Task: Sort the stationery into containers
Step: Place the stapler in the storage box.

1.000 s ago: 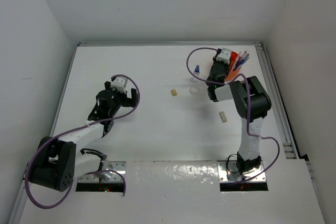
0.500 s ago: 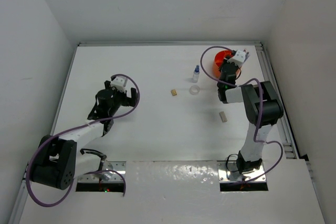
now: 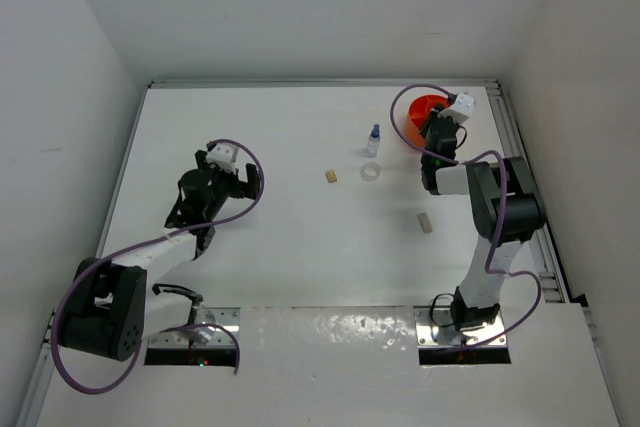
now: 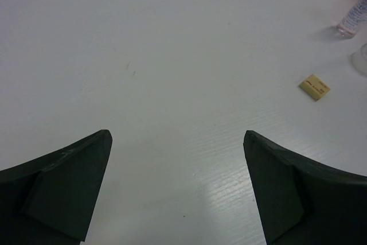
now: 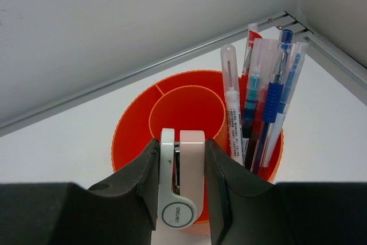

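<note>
Nearest the arm bases, a small white block eraser (image 3: 425, 222) is lying alone on the white worktop (image 3: 290, 247), right of centre in the overhead frame. At mid-left, the left tool (image 4: 176, 136) is hanging with its dark fingers spread wide, gripping nothing and touching nothing. Further up, near the middle, a flat tan eraser (image 3: 331, 176), a clear tape ring (image 3: 371, 172) and a tiny blue-capped clear bottle (image 3: 373, 137) are sitting loose, well apart from that tool.

The action is happening in the upper right corner. There the right tool (image 5: 182, 147) is pinching a small white-and-pink plastic piece (image 5: 182, 187), its fingers partly closed against the two long sides. The piece's long axis is running straight up the wrist frame, away from the tool. Its far end is pointing at the round orange plastic tub (image 5: 129, 136) just beyond and below it.

Directly ahead is the tub's round inner cup (image 5: 186, 110). Thin red, clear and blue pens (image 5: 264, 113) are standing upright in the outer compartment at the right. I cannot tell whether the piece is touching the rim. The right arm is by far the nearer, so the drop looks like its job: a short push forward, then a release.
</note>
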{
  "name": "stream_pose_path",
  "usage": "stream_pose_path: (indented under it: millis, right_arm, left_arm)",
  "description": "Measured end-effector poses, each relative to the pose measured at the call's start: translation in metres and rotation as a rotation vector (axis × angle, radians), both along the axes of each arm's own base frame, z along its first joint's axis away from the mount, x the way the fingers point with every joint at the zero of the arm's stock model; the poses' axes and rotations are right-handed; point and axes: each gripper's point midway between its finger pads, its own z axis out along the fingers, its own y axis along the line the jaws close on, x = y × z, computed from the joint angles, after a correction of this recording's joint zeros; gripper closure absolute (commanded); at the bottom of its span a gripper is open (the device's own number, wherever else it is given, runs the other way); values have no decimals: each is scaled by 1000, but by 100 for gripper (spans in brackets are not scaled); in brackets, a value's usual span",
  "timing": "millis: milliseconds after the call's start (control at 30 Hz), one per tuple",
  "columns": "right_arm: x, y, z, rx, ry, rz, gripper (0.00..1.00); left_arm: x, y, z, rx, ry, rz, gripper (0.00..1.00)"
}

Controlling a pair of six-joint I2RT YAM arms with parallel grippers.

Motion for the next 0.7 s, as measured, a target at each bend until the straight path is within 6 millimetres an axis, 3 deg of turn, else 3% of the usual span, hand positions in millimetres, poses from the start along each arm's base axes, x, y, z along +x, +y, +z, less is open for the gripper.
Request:
stream_pose_path:
  millis: [433,700]
  right_arm:
    - [1,-4,2,18,42,16,100]
    - [-1,14,9,-56,131,250,100]
  left_arm:
    - [3,5,-4,-7,8,15,3]
    - [4,6,-5,-9,9,16,3]
